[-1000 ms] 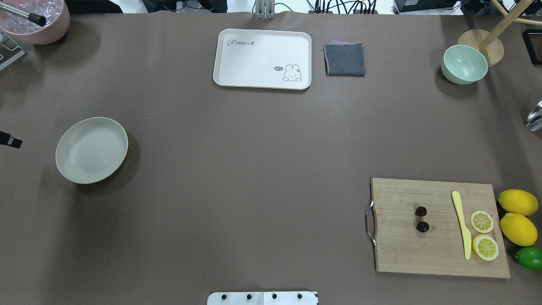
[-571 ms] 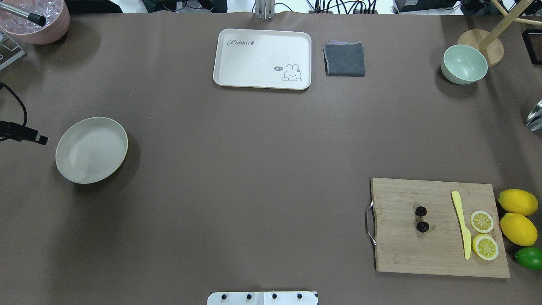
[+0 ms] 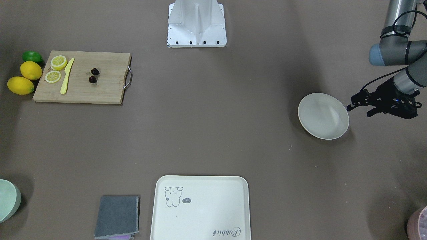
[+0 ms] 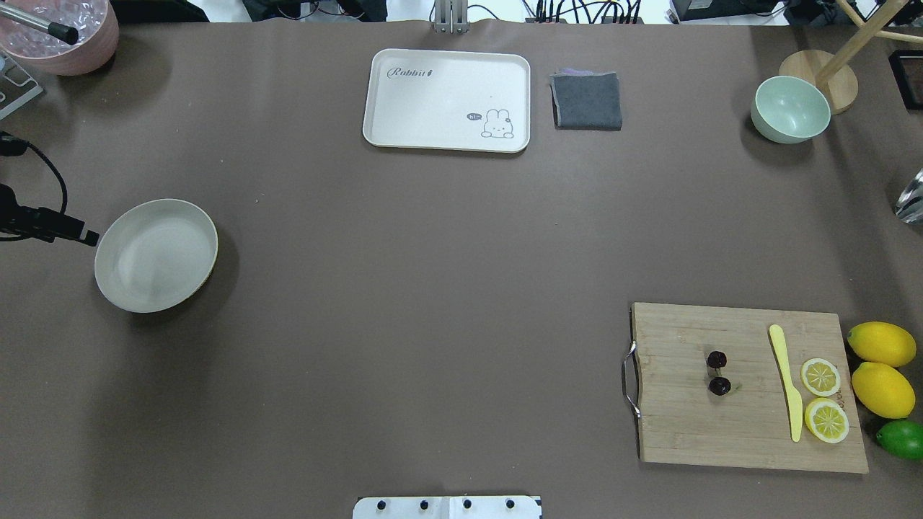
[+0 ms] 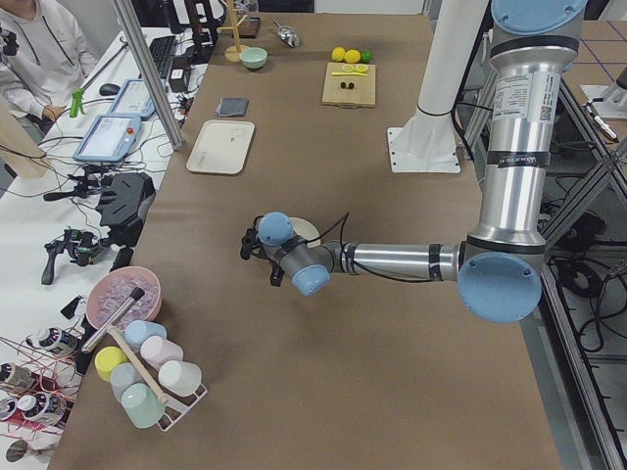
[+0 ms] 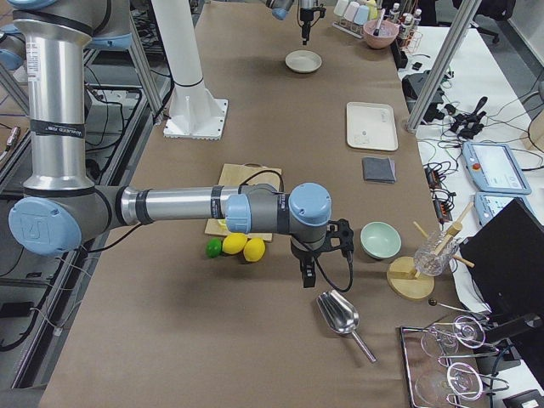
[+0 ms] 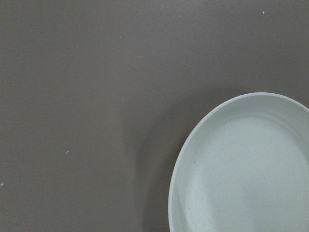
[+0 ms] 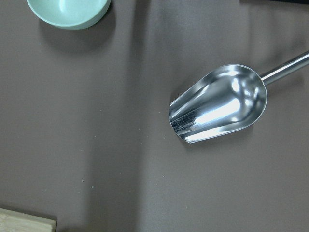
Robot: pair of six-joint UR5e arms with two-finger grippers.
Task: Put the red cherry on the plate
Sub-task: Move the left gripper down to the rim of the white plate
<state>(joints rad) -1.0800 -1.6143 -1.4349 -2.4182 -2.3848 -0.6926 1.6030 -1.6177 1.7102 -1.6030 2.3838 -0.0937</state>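
my left hand: hangs just beside the plate's (image 4: 155,256) rim. In the overhead view most of it is cut off by the frame edge. From the front, the left gripper (image 3: 358,111) has its two fingers spread, with nothing pinched.
my right hand: only the side camera catches the right gripper (image 6: 304,276), hovering near the scoop (image 8: 219,104). It's spread wide open.
left wrist cam: none of my fingers in frame, just brown table and part of the plate, which is cropped at the right and bottom edges.
right wrist cam: the scoop's handle runs out of frame, the green bowl (image 4: 790,109) gets clipped at the top, and a corner of the cutting board (image 4: 685,425) pokes in.
cherry: the cherry (image 4: 720,386) pair sits on the cutting board, between its metal handle and the yellow knife (image 4: 786,382), well apart from the plate, clear across the table.
plate: only its bare cream inside is showing.
green bowl: plain pale inside.
tray (image 4: 447,97): just the printed rabbit and lettering, with a folded grey cloth (image 4: 587,101) beside it.
pink bowl (image 4: 61,36): cropped in the corner, holds clear icy-looking bits and a black-tipped rod. Can't tell what the bits are.
board extras: two lemon slices (image 4: 820,377) right by the knife. Off the board's far end sit two lemons (image 4: 881,344) and a lime (image 4: 901,438), the lime cut off by the frame.
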